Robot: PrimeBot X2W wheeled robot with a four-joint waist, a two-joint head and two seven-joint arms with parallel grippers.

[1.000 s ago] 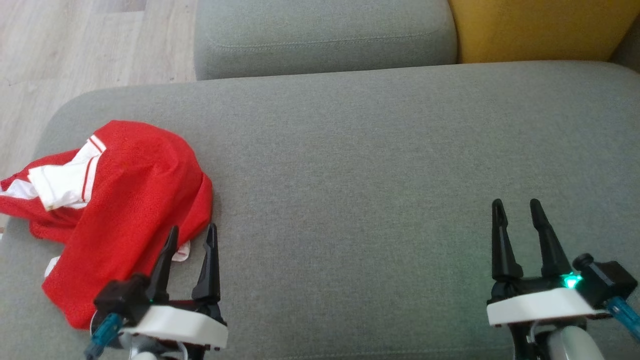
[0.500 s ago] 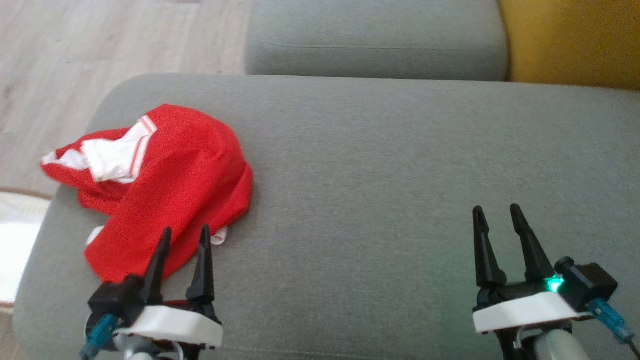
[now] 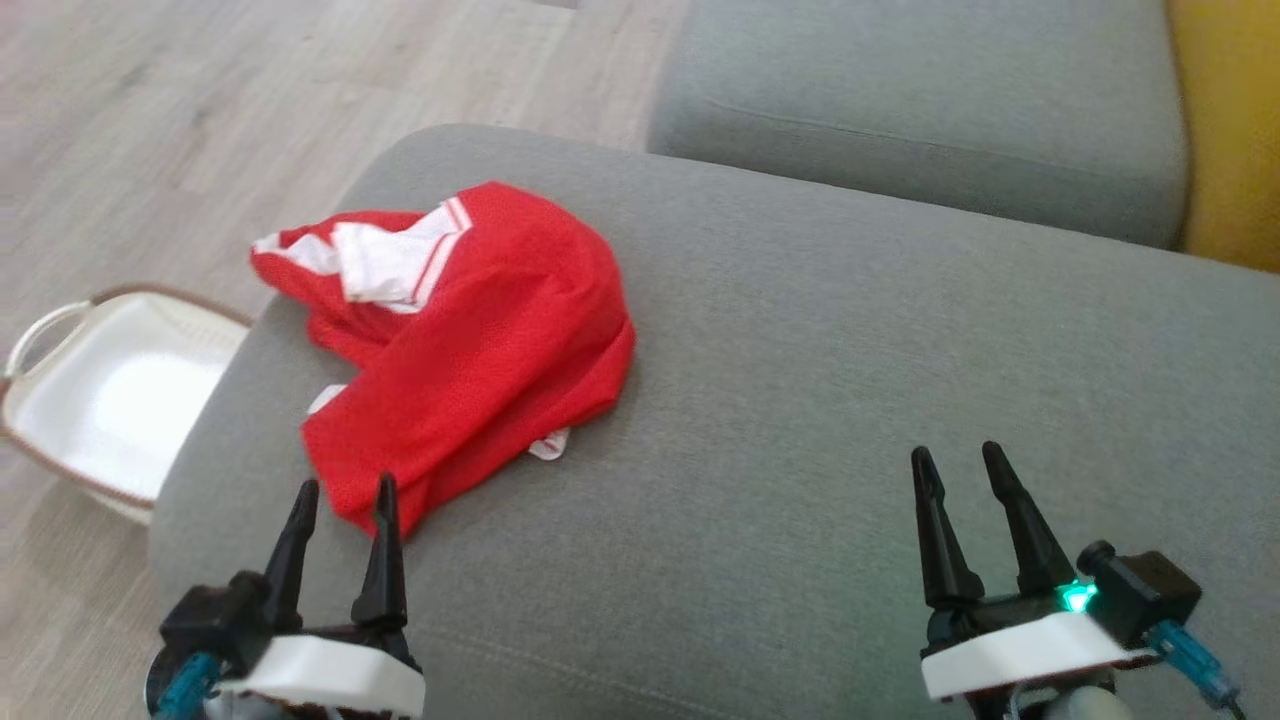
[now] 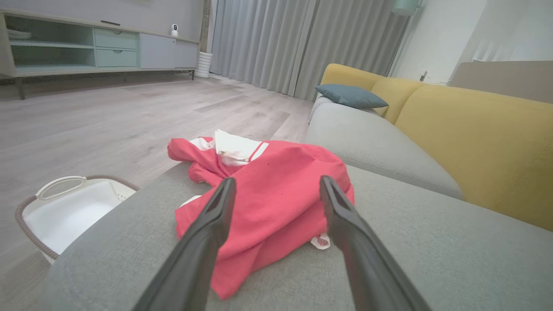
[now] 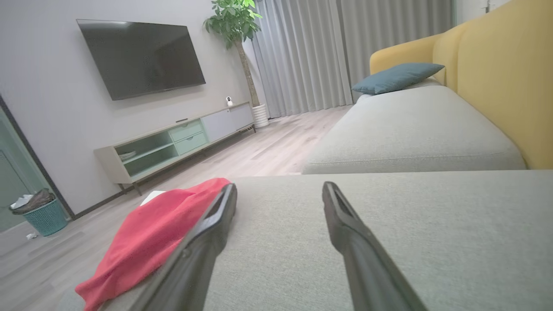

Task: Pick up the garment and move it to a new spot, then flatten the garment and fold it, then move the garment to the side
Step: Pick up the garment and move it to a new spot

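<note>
View swung leftward; left fingers [image 3: 383,560] stood wide apart, empty, garment [image 3: 480,340] just ahead; right fingers [image 3: 937,540] likewise apart, empty.

Crumpled red garment [image 3: 470,340] lies on grey cushion [image 3: 850,400]

Bright red on the garment [image 3: 480,340], a fine mesh weave, with a white panel edged in thin red stripes; the sofa seat [image 3: 820,380] is plain mid-grey with a faint fleck; the sofa back [image 3: 1235,150] comes up mustard yellow; the pillow [image 4: 351,96] is dusty blue; the floor [image 3: 200,120] is pale greyish wood grain; the basket [image 3: 60,325] shows white inside with a brown woven rim; black fingers on white housings for the left end effector [image 3: 346,490] and the right end effector [image 3: 955,455], a green light glowing on the right one, teal connectors on each; curtains [image 4: 302,43] grey in vertical folds; television [image 5: 138,56] black; plant [image 5: 231,19] green; bin [image 5: 45,218] teal.
</note>
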